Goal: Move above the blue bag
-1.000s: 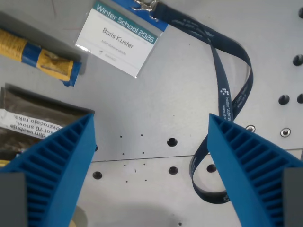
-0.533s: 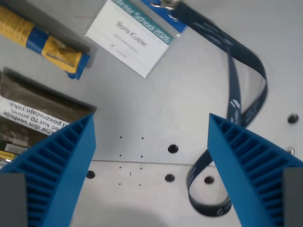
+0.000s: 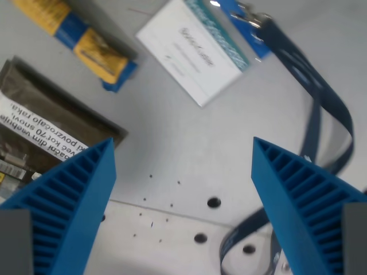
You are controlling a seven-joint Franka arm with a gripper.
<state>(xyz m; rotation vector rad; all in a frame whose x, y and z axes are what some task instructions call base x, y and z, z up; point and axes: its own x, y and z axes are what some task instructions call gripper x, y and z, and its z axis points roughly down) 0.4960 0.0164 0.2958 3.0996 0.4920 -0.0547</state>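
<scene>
A small blue bag with yellow panels (image 3: 86, 48) lies at the wrist view's upper left, running diagonally, its blue end pointing toward the middle. My gripper (image 3: 182, 143) is open, with its two blue ribbed fingers (image 3: 69, 200) low in the picture and bare metal table and part of a dark blue lanyard between them. The bag is above and to the left of the left finger, well apart from it.
A dark brown pouch with a white printed label (image 3: 46, 126) lies at the left, partly behind the left finger. A white name badge (image 3: 192, 54) sits at the top centre, and its dark blue lanyard (image 3: 321, 97) loops down the right. The table (image 3: 189, 166) has bolt holes (image 3: 214, 202).
The whole scene has slid down and to the right and turned a little, so the camera has moved toward the bag and pouch. The fingers stay equally spread.
</scene>
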